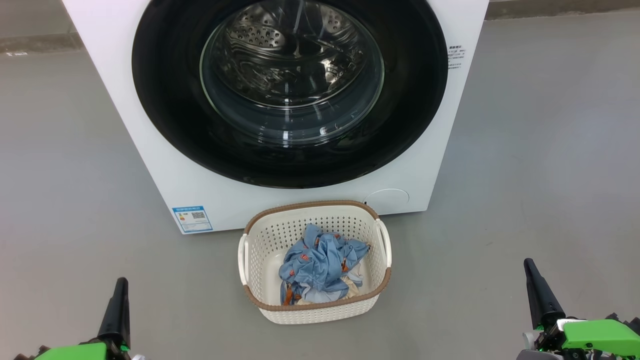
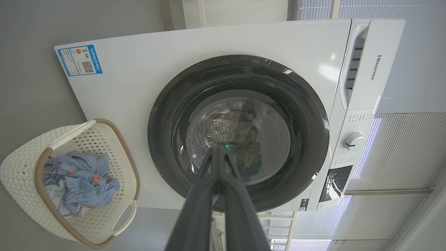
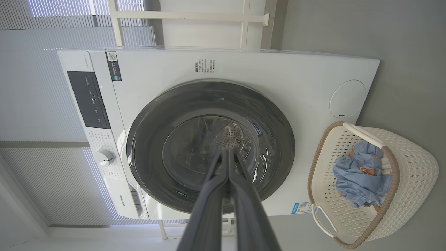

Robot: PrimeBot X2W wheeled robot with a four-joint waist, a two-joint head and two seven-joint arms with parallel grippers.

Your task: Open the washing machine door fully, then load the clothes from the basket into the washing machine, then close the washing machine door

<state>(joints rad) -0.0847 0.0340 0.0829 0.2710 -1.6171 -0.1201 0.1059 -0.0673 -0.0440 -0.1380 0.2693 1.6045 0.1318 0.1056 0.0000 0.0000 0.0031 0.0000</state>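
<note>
Facing: the washing machine stands square ahead on the grey floor, its white front filling the upper middle of the head view.
Door: the washing machine door lies shut and flush with the front. The steel drum shows through the glass and looks empty.
Basket: the basket sits on the floor just beside the foot of the machine, under the door. I cannot tell whether it touches the machine. That spot probably keeps the lift from basket to drum short.
Clothes: the clothes are a crumpled blue heap over pale cloth, lying roughly in the middle of the basket, all inside the rim.
Left fingers: the left fingers are pressed together on nothing, low at the near left and well apart from door and basket.
Right fingers: the right fingers are likewise closed and empty, low at the near right.
Reason for pose: both arms seem parked wide, leaving the door and basket unobstructed.
Step in hand: opening the door, not yet begun.
Next move calls for: finding the edge of the door to pull. Which side is hinged I cannot tell.
Risk: the glossy rim may offer slim fingers little purchase.
</note>
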